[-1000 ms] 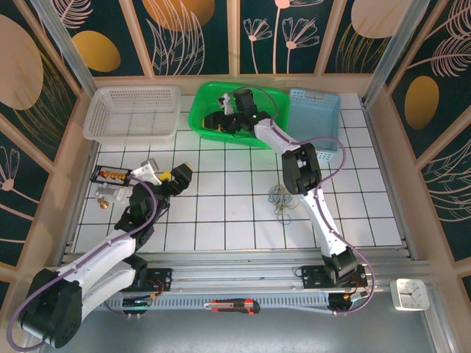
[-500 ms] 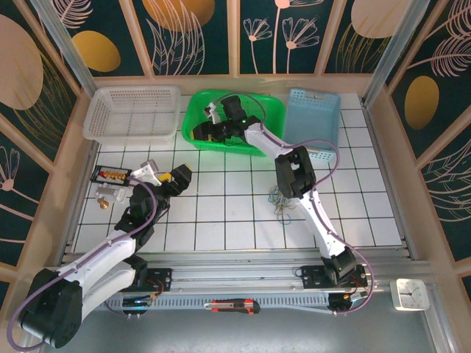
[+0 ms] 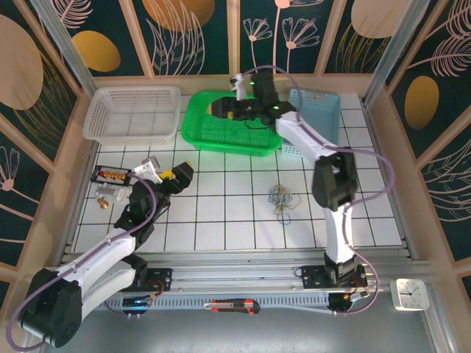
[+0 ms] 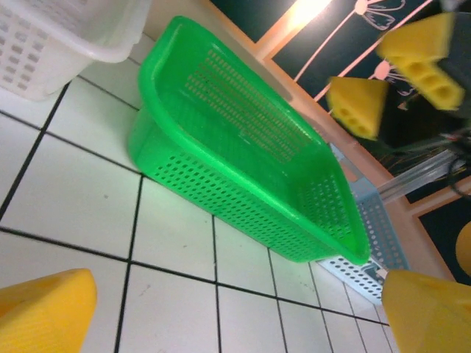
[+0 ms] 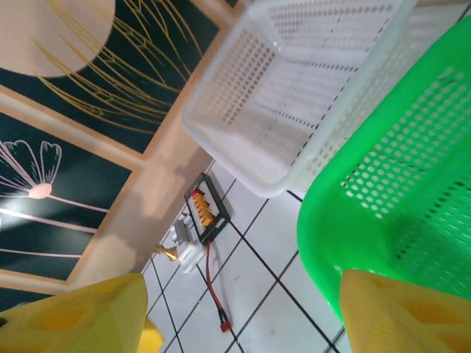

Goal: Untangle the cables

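The cables (image 3: pixel 280 198) are lying in a small loose heap on the white-tiled tabletop (image 3: pixel 221 220), right of its middle and well apart from both grippers. Blue and tan loops are bunching at the far end of the heap. One thin strand is trailing from them toward the near edge, so the heap's long axis is running roughly near to far. Which strand is crossing over which is too small to tell.

The right gripper (image 5: pixel 239 316) is hanging at the far edge, over the far rim of the green basket (image 3: pixel 221 136), with its arm stretching up the right half of the tabletop. Its yellow fingers (image 5: pixel 81 316) are standing wide apart with nothing between them. Past them the wrist view is taking in the green basket's wall, the white basket (image 3: pixel 132 114) and a dark lead with a red tip (image 5: pixel 224 323) lying on the tiles by the left edge.

The left gripper (image 4: pixel 235 323) is hovering low near the left edge and pointing toward the green basket. Its jaws are also spread wide and holding nothing. Just beside it, against the left edge, a black holder with gold connectors (image 3: pixel 110 175) is sitting.

The green basket is lying along the far edge at its middle, long side parallel to that edge. Its right end is overlapping the blue basket (image 3: pixel 316 103), and the white basket is occupying the far left corner.
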